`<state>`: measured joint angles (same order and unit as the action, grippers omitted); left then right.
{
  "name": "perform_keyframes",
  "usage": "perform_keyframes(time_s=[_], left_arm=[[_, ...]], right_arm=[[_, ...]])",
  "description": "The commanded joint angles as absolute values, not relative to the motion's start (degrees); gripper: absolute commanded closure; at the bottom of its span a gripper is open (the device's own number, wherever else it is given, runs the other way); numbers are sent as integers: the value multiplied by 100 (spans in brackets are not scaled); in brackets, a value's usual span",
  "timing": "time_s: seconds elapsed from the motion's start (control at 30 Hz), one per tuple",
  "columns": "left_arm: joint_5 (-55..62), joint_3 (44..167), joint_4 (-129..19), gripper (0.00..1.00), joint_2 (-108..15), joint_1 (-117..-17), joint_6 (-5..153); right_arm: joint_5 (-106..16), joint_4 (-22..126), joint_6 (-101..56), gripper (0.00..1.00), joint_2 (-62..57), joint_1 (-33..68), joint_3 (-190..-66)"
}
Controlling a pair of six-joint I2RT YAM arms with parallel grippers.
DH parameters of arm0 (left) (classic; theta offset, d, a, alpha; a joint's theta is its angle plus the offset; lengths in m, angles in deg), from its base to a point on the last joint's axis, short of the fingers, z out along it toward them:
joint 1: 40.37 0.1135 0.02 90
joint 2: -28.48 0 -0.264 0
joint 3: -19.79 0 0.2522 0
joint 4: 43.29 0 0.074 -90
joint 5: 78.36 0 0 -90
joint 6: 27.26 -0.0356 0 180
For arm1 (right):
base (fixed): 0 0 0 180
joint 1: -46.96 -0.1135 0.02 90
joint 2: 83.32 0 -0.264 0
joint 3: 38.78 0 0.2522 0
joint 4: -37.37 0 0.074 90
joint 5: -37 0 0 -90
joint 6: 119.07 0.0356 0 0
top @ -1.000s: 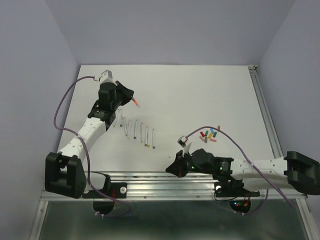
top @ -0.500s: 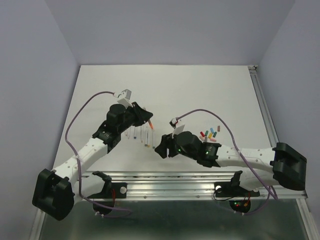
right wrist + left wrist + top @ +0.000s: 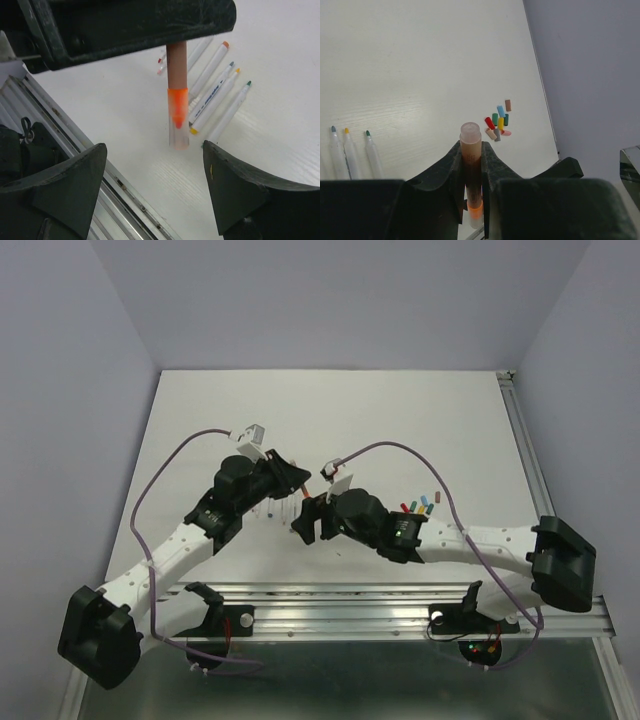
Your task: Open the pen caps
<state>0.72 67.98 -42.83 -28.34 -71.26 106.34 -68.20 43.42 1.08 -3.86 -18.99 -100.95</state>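
The white tabletop (image 3: 400, 420) sits in a plain lavender-walled booth, and most of your job already shows on it. One pen (image 3: 176, 65) has its cap on: a clear cap (image 3: 178, 135) over an orange tip, hanging just below the left fingers (image 3: 447, 172). Those fingers are clamped on the brownish barrel and hold it upright above the tabletop.

The right fingers (image 3: 245, 185) are spread wide on either side of that cap. It stands in the gap between them, and neither one touches it as far as the right wrist view shows. So this pull is lined up but not yet made.

Beyond the right fingers, a row of whitish pens (image 3: 220, 95) lies flat with bare tips in orange, green, yellow and red. Their caps are off. Well beyond the left fingers, towards the wall, a loose cluster of pen caps (image 3: 497, 122) lies together.

By my reckoning, you have this one cap left to pull and drop. No other capped pen shows, though the arms hide part of the row from above.
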Motion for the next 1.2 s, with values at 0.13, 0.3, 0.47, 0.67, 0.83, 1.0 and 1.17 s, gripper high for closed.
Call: perform_keyframes(time_s=[0.13,0.3,0.47,0.67,0.83,1.0,1.17], left_arm=[[-5,6747,-4053,100,-2698,-7245,10713],[12,6747,-4079,100,-2707,-7253,10695],[-23,6800,-4114,100,-2751,-7262,10660],[-58,6835,-4114,100,-2769,-7262,10634],[-23,6844,-4114,100,-2795,-7262,10616],[502,7054,-4298,100,-2847,-7245,10485],[1120,7546,-4405,100,-3155,-7034,10221]], right_arm=[[-7225,3971,-33,23,-97,-1773,-10712],[-7260,3909,-139,32,-18,-1720,-10844],[-7234,3813,-209,34,9,-1676,-10888],[-7023,3821,-288,51,53,-1650,-10967],[-6795,3838,-332,67,35,-1650,-10958],[-6374,4075,-175,99,-61,-1650,-10853],[-5522,4348,150,99,-351,-1650,-10406]])
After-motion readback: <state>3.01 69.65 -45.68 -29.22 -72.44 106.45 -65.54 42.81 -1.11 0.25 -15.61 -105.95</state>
